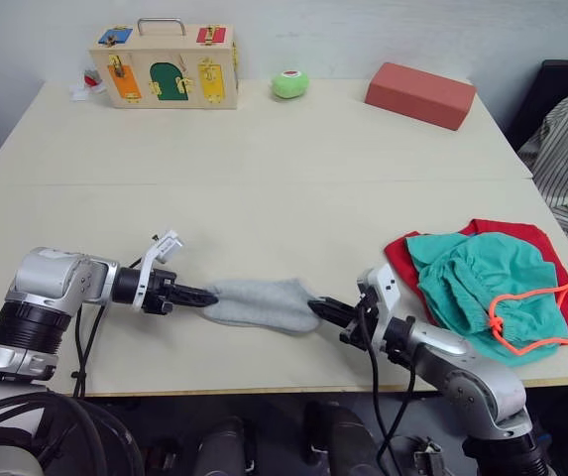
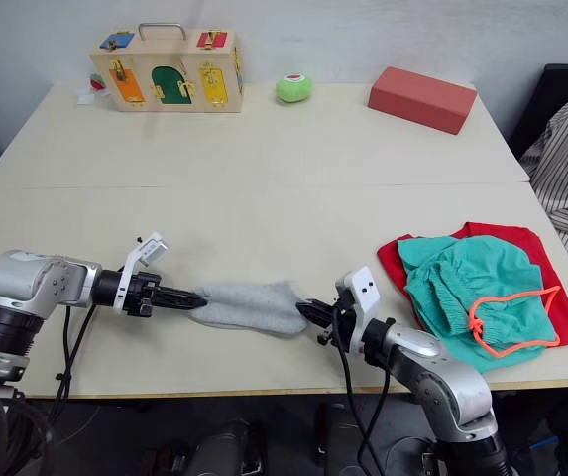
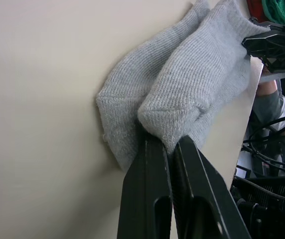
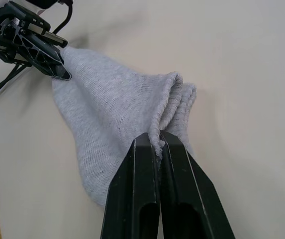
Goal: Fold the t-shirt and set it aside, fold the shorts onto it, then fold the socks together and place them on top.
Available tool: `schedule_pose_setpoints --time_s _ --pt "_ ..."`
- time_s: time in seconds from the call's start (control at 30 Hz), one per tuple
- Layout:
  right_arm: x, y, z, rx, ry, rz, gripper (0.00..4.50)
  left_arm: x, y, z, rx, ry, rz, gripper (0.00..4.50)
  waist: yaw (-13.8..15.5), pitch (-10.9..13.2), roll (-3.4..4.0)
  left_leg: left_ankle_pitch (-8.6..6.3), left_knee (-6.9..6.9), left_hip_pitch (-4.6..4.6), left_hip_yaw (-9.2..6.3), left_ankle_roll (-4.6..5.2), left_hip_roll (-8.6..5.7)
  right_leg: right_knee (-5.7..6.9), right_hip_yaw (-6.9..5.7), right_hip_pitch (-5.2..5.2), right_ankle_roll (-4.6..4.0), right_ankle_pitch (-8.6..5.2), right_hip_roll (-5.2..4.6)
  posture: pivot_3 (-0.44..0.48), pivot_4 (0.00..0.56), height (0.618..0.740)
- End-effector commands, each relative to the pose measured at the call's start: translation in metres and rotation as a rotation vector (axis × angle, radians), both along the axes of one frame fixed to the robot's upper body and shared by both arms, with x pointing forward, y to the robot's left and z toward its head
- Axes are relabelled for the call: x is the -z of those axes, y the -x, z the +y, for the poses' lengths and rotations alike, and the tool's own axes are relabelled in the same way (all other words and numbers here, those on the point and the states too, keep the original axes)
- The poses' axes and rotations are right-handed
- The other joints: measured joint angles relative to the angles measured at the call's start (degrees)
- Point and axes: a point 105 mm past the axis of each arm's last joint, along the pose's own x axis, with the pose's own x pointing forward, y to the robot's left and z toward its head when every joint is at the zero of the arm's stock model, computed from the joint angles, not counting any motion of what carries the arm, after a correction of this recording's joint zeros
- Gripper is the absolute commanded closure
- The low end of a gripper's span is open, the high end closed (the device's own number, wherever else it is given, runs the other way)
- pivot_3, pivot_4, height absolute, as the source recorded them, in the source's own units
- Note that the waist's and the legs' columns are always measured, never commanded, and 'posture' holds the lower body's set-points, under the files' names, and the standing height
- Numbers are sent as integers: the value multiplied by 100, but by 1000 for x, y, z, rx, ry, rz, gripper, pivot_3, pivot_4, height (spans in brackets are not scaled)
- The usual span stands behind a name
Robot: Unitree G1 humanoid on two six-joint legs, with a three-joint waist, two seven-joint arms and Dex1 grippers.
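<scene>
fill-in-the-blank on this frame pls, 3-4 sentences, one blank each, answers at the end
1. Both the left gripper and the right gripper are shut on the ____.
2. The shorts lie on top of the ____.
3. The drawstring on the shorts is ____ in colour.
4. The wooden latch box stands at the table's ____ edge, near the green ball.

Missing words: socks; t-shirt; orange; far

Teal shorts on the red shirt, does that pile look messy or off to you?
Yes. The teal-green cloth shorts lie bunched and crumpled on the bright red t-shirt, orange drawstring looping loose, near the table's right edge.
</scene>
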Motion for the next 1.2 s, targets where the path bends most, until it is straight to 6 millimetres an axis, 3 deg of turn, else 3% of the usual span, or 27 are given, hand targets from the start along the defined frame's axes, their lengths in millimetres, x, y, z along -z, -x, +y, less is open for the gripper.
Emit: schedule_pose_setpoints --time_s 0.03,0.2,0.33,0.47,0.53,0.6,0.7,0.8,0.9,1.0,1.07,1.2 --pt "-14 0 4 -26 -55 -54 4500 -11 -2 -3 23 25 -80 3989 0 0 0 0 2 0 0 0 0 0 0 0 0 0 0 0 150 740" --pt "-17 3 -3 -31 -22 -91 3120 -17 -5 1 26 26 -204 2587 -1 0 0 0 8 0 0 1 0 3 2 1 0 0 -2 0 150 740" --pt "-39 4 -20 8 -30 -213 1715 -38 -2 12 27 14 -340 1316 -2 1 -2 -1 15 -2 -2 1 2 6 1 1 0 0 -2 0 150 740" --pt "-62 13 -18 -74 -86 -279 1715 -58 0 19 57 -27 -513 1316 2 1 -3 -1 16 1 -2 0 3 10 3 2 0 0 -2 0 150 740" --pt "-71 14 -9 -118 -91 -309 1911 -71 6 9 106 41 -581 1297 4 1 -3 -1 19 2 -4 0 4 13 2 4 0 0 -3 0 150 740" --pt "-66 10 8 -165 -50 -310 2362 -65 22 -14 258 77 -652 1706 -5 1 -2 -1 24 2 -4 1 2 18 3 5 0 0 -4 0 150 740" --pt "-44 5 25 -203 47 -311 3382 -42 20 -34 310 58 -758 2520 4 0 -1 -2 26 7 -1 1 0 21 7 8 -1 0 -7 0 150 740" --pt "-17 -4 28 -161 86 -274 4492 -15 18 -52 344 41 -781 3529 35 -2 -7 -2 35 -2 -4 2 0 21 2 7 -1 -1 -2 0 150 740" --pt "1 -4 31 -177 154 -308 4500 1 -1 -56 233 21 -847 4473 42 -2 -8 -9 59 -4 -1 14 -2 29 3 9 2 1 -6 0 150 740" --pt "12 -7 20 -135 184 -317 4500 13 -14 -48 123 -20 -905 4473 42 -2 -9 -13 66 -4 -1 20 0 31 3 11 7 4 -10 0 150 740" --pt "12 -6 9 -104 138 -300 4500 23 -13 -42 112 -47 -912 4473 30 -4 -10 -13 65 -3 -2 20 1 33 1 11 7 4 -10 0 150 740" --pt "13 -5 -17 -33 115 -309 4500 18 -6 -32 63 12 -908 4473 4 -4 -10 -14 62 1 -2 18 6 32 -3 14 6 4 -11 0 150 740"
